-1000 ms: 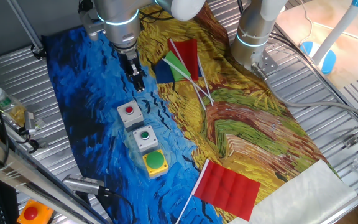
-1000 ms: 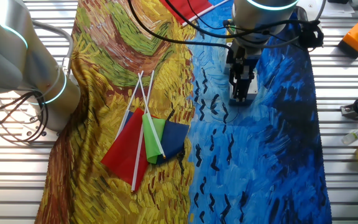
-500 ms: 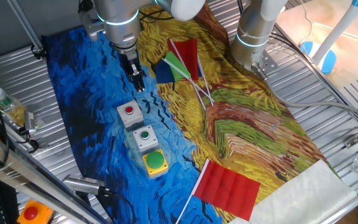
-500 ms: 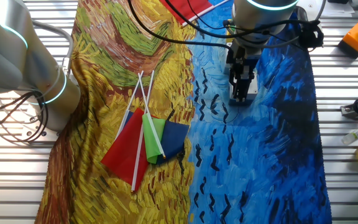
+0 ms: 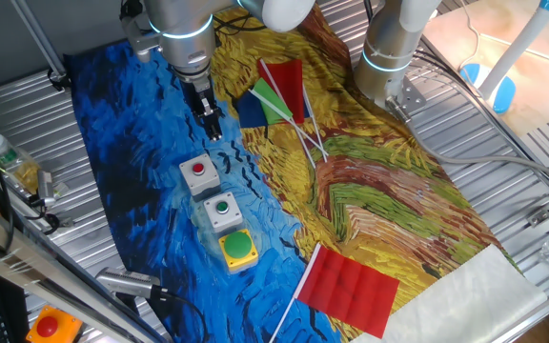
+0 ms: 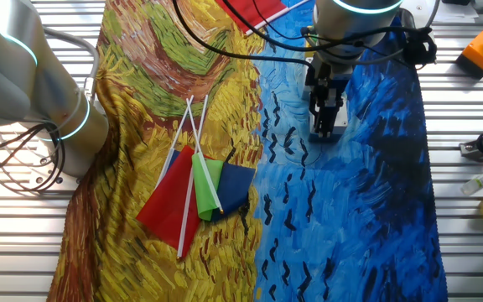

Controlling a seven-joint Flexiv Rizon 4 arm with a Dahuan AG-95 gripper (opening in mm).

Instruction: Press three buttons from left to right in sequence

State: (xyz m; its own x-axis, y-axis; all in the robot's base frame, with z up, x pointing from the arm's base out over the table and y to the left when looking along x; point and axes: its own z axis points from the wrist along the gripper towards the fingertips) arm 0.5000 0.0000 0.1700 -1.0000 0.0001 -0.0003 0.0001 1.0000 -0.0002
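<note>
Tool beyond lengthwise button row

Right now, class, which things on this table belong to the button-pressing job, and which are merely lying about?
Belong to the job:
grey box with red button
grey box with small green button
yellow box with green dome
gripper

Lying about:
large red flag
bundle of small flags
orange box with red button
</note>
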